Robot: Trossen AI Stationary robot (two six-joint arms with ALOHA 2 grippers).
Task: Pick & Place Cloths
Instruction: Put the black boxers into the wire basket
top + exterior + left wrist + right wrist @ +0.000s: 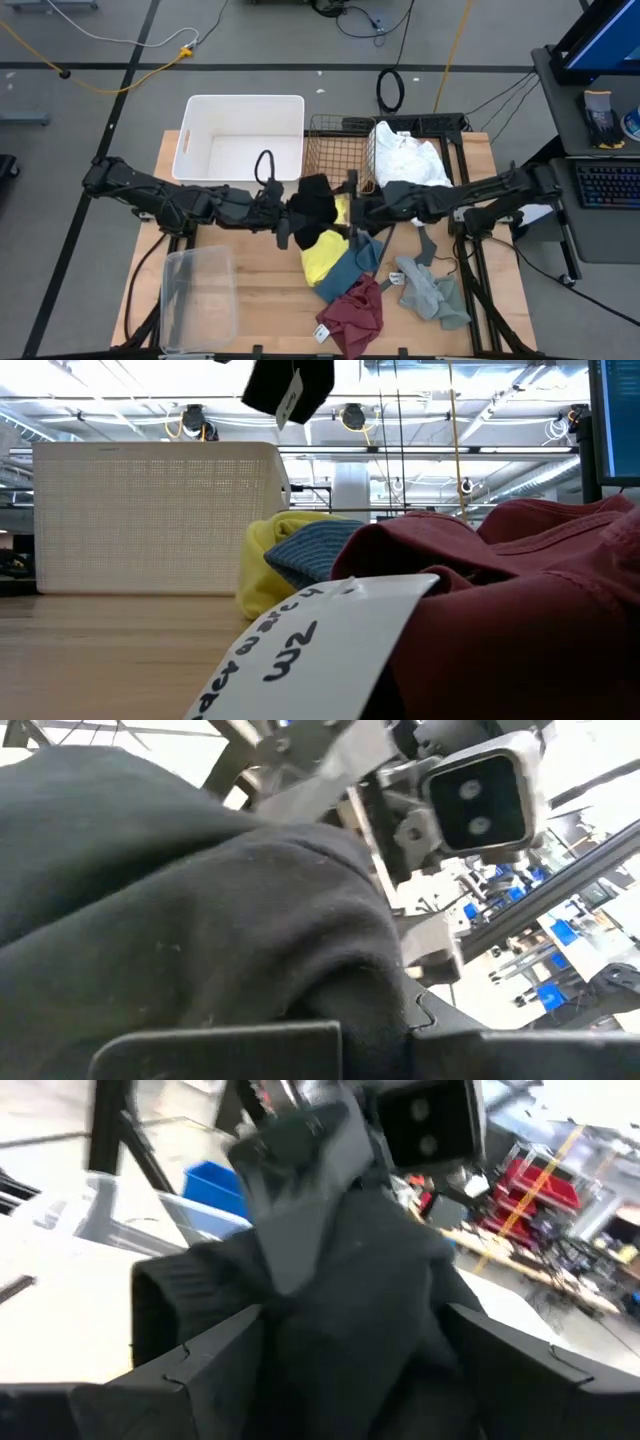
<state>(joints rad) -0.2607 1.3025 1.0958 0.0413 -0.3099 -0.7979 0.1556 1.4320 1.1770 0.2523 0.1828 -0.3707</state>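
Note:
A black cloth (315, 200) is held off the table by my left gripper; the low view shows it high up with a white tag (290, 385). My left gripper (287, 216) comes from the left and my right gripper (352, 210) from the right, the left shut on it and the right still closing. Beneath lie a yellow cloth (322, 256), a blue-teal cloth (357, 262), a maroon cloth (355, 315) with a tag, and grey-green cloths (430, 290), all flat on the table. A white cloth (405, 165) rests beside the wire basket. My left gripper pinches the black cloth's left side (330, 990) between its two fingers, coming level from the table's left. Bunched folds bulge over the fingers and hide the contact; the cloth is lifted clear. My right gripper is closing on a thick bunch on the black cloth's right side (350, 1310), fingers (200, 1340) level from the table's right. Several layers are gathered between them, and the cloth is clear of the table.
A white bin (200, 115) stands at the far left and a wire basket (335, 135) beside it. A clear plastic container (195, 295) sits at the near left. A dark hanger piece (425, 240) lies by the grey-green cloths.

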